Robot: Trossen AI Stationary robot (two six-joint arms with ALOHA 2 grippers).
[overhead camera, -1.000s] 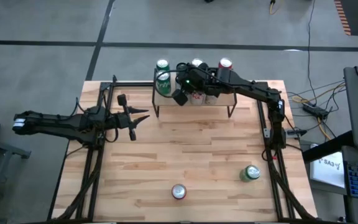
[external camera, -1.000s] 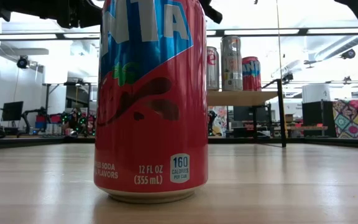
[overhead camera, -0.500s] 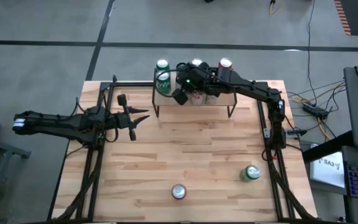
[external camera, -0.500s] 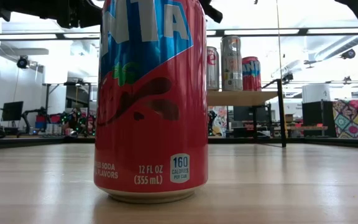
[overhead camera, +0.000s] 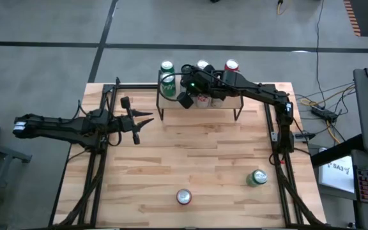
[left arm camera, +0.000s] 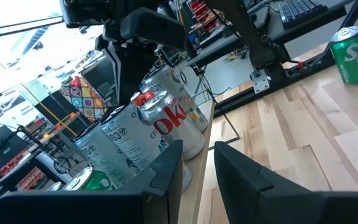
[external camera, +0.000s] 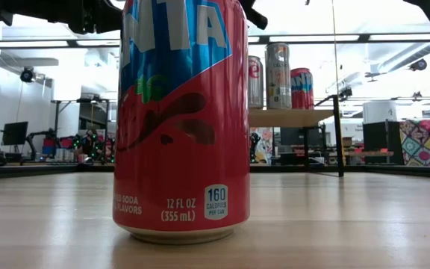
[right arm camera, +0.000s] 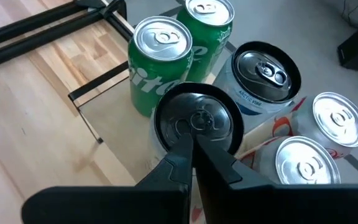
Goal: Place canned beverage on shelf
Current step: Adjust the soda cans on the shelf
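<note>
The shelf (overhead camera: 232, 102) stands at the table's far middle with several cans upright on its top board. My right gripper (overhead camera: 185, 97) reaches over its left part. In the right wrist view its shut fingers (right arm camera: 194, 146) stand above a can with a dark top (right arm camera: 194, 118), beside two green cans (right arm camera: 160, 56) and several silver-topped ones. A red can (overhead camera: 183, 197) and a green can (overhead camera: 257, 177) stand upright on the tabletop near the front. My left gripper (overhead camera: 138, 121) is open and empty at the table's left. My right gripper's shut fingertips (right arm camera: 188, 155) come from above, pointing down at the dark can's lid (right arm camera: 197, 121). I cannot tell whether they touch it. The can stands upright on the shelf board.
In the low view the red can (external camera: 181, 119) stands close and hides much of the table; the shelf (external camera: 290, 117) shows behind it. Bare tabletop (overhead camera: 197, 153) lies between the shelf and the two front cans. Black frame rails run along the table's left and right sides.
</note>
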